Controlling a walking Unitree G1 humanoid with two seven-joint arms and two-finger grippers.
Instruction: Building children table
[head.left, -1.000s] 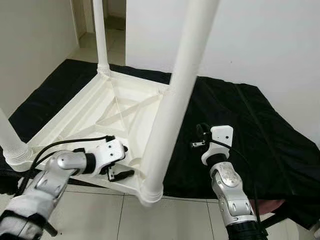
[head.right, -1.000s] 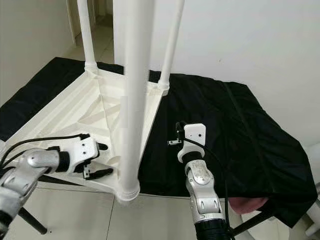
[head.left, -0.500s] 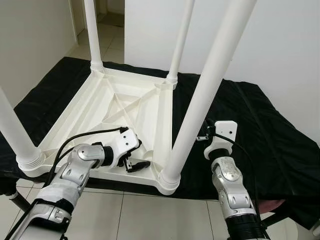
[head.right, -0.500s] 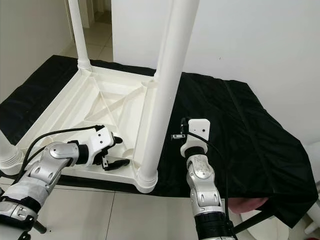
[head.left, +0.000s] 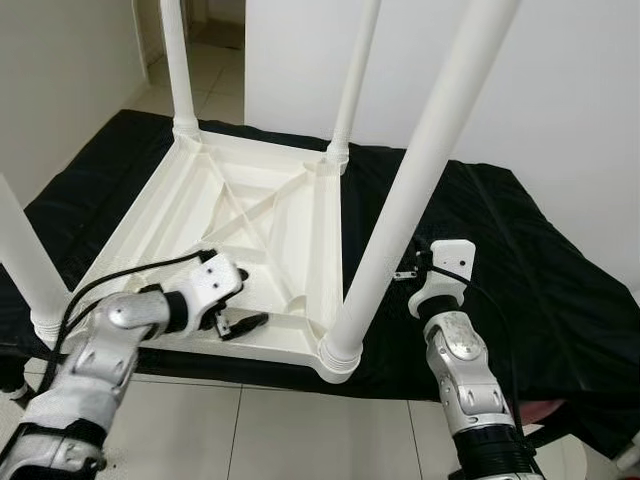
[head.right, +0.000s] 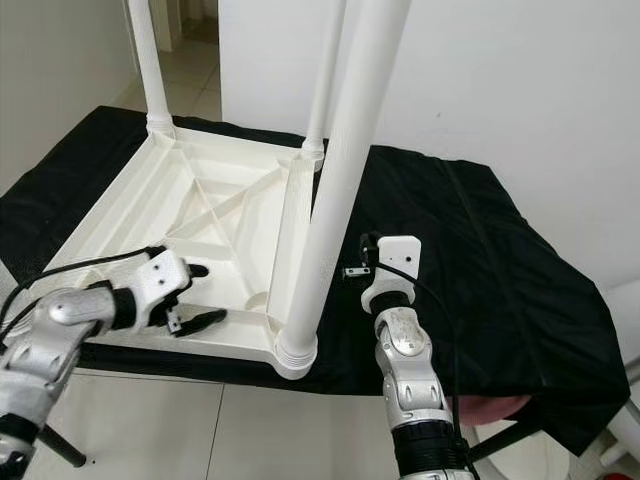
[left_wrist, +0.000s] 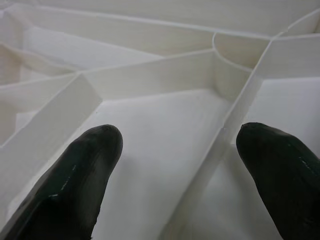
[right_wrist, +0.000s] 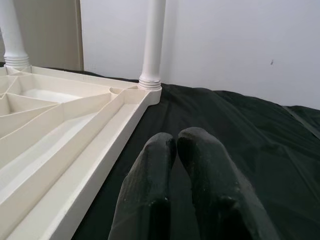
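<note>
Both pincers beside table (head.left: 255, 215) edges

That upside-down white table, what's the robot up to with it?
It is putting together a children's table, which lies upside down on a black cloth with all four legs standing up in their corners. The left gripper is open and reaches into the ribbed underside near the front edge, holding nothing. The right gripper is shut and empty, hovering over the cloth beside the table.
</note>
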